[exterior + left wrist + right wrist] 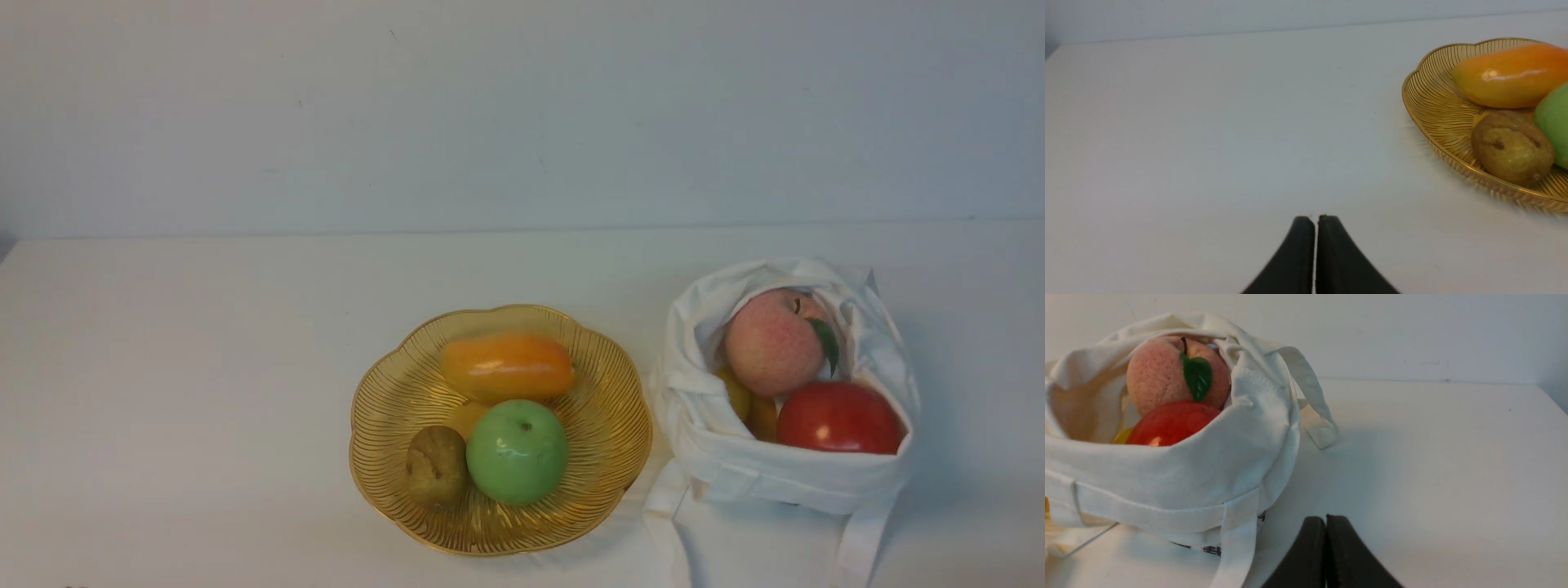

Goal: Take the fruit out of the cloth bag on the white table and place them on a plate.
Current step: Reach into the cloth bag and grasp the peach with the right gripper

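A peach (771, 343) with a green leaf, a red apple (839, 418) and yellow pieces (751, 408) are held inside the bag (784, 482), whose mouth is slumped open. The peach is set at the bag's far side and the red apple at its near side, against the peach. The yellow pieces are tucked by the bag's left wall and are mostly hidden. The bag is stood on the surface (204, 367). Flat straps are trailed from its near edge, and one strap (1310, 388) is looped down at its right side. Black print (1212, 550) is seen low on the bag's front, too folded to be read.

The plate (384, 408) is set just left of the bag, and whether rim and cloth touch cannot be told. On it a mango (508, 366), a green apple (517, 451) and a brown fruit (437, 464) are gathered, with the mango farthest back.

The right tool (1326, 520) is seen closed, its fingers pressed together with nothing between them, near the bag's right front corner and apart from it. The left tool (1314, 220) is likewise closed and empty. It is held well left of the bag, past the plate, over bare surface.
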